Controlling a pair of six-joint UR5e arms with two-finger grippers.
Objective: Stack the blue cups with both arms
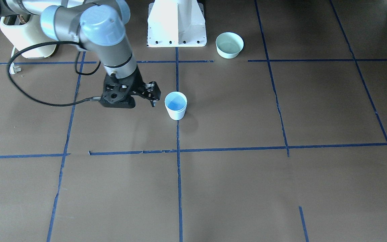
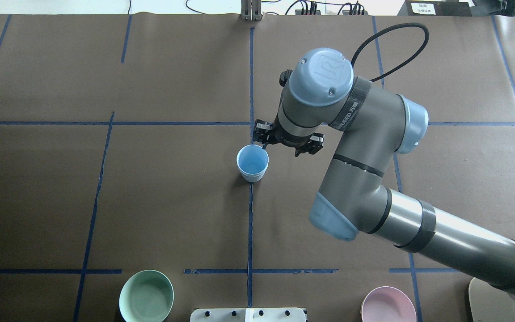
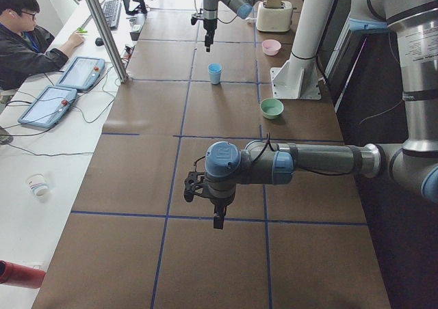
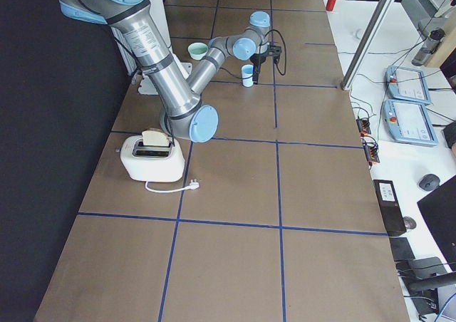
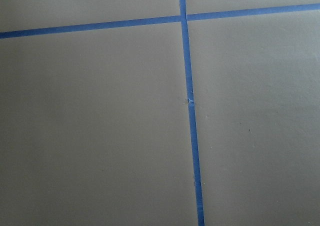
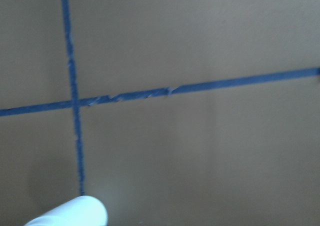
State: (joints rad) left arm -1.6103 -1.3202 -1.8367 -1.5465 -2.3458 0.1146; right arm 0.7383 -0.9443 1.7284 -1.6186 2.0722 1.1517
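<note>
One blue cup [image 2: 252, 162] upright on table [image 2: 150, 201]. Right gripper [image 2: 284, 145] just beside it, at cup's 2 o'clock overhead, jaws apart, empty. Left gripper [image 3: 217, 217]: open, empty.

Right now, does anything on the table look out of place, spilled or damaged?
Nothing is spilled or tipped. The cup stands upright beside the open right claw. Only the tape looks worn: it is frayed and has gaps in places.

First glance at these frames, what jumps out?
A small pale-blue tapered plastic cup stands upright on a blue tape line. The right arm's black gripper hangs open right beside it, holding nothing. A mint-green bowl and a pink bowl flank the white pedestal.
</note>
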